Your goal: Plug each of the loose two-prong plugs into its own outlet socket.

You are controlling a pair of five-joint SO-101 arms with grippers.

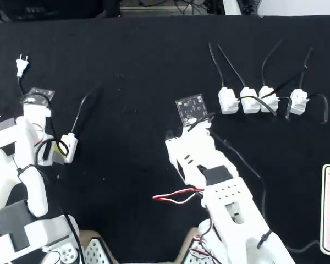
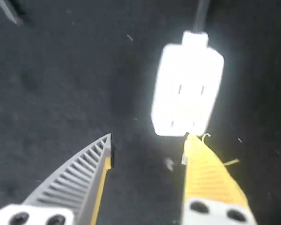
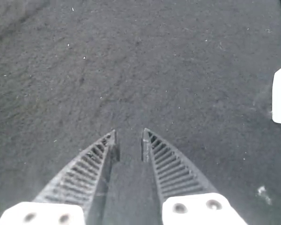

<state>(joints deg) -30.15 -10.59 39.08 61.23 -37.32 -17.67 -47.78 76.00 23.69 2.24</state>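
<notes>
Left gripper (image 2: 149, 140) stands wide open over the black cloth table (image 2: 51, 79), holding nothing. Its yellow fingertip (image 2: 201, 164) sits just beside a white plastic outlet socket (image 2: 187, 89) on a black cord, and the left wrist view reveals the socket's four slots. The high view adds a loose white two-prong plug (image 1: 22, 65), well apart at the far left. Right gripper (image 3: 129, 136) is barely parted and empty, near a row of four white corded blocks (image 1: 249, 102).

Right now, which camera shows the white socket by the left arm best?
The left wrist view: the socket sits large just ahead of the open left tool, its slots facing the camera. The high view shows it small beside that arm, its cable trailing away. The right wrist view faces another patch of table.
</notes>
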